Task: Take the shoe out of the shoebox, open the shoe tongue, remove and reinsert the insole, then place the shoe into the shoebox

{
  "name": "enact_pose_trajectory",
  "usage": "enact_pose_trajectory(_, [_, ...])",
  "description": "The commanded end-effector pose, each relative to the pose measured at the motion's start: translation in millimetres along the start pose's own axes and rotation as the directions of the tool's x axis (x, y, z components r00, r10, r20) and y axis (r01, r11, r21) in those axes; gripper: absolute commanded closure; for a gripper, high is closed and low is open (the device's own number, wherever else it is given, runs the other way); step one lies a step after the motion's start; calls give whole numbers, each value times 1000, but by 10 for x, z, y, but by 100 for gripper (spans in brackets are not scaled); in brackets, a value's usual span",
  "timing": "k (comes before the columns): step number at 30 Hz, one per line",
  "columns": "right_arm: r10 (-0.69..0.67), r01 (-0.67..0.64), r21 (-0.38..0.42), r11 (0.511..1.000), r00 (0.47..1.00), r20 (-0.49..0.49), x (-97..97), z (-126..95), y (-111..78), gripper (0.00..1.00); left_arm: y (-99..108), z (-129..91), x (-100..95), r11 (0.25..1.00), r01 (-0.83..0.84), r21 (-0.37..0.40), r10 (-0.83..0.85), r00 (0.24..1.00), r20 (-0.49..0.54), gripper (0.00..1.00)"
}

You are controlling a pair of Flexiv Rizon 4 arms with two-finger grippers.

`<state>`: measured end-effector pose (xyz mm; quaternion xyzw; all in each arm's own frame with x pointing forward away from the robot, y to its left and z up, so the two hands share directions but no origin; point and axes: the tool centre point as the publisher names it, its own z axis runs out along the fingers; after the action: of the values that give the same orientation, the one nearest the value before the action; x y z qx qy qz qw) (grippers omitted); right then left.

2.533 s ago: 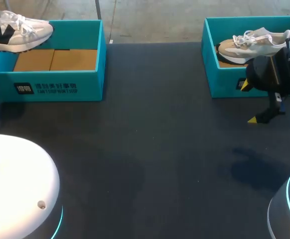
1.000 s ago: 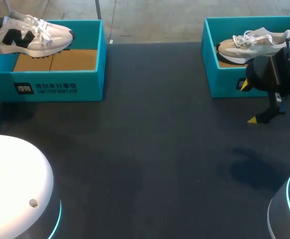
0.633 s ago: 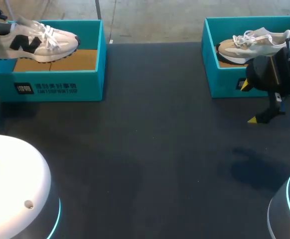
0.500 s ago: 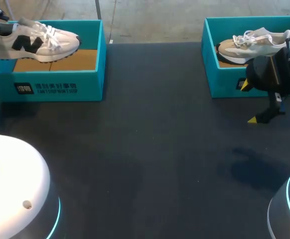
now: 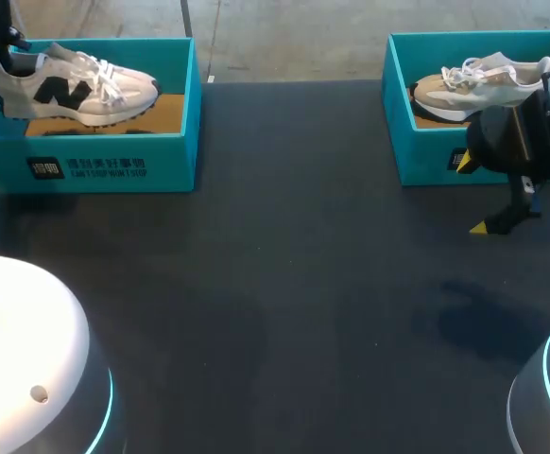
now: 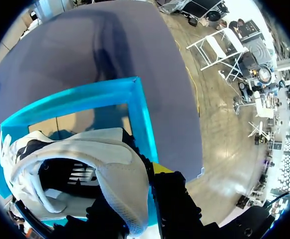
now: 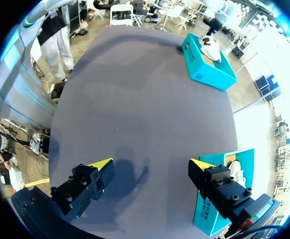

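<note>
A white shoe with black side marking hangs low over the left teal shoebox, toe pointing right. My left gripper is shut on its heel at the box's far-left corner. In the left wrist view the heel collar sits pinched between the fingers of the left gripper, with the box wall beyond. My right gripper stands open above the bare table in front of the right shoebox. In the right wrist view nothing is between the fingers of the right gripper.
The right shoebox holds a beige shoe with white laces. In the right wrist view that box is beside the right finger and the left shoebox is far across the dark table.
My left gripper has carried the white shoe to the right and downward, from beyond the box's left end to over its inside. The right arm has not moved.
</note>
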<state>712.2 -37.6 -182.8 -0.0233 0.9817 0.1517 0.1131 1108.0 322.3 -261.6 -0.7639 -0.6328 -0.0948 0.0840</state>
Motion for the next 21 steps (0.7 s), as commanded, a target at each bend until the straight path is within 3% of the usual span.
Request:
enact_pose_trajectory(1, [1,-1,2,1000,1000,-2,-14,18,7,0,122,89,-4,1000,9,9,-9,1000,7,100])
enact_pose_trajectory(21, [1,-1,2,1000,1000,-2,-14,18,7,0,262,377,-109,996,81,-25,-81,997,5,100])
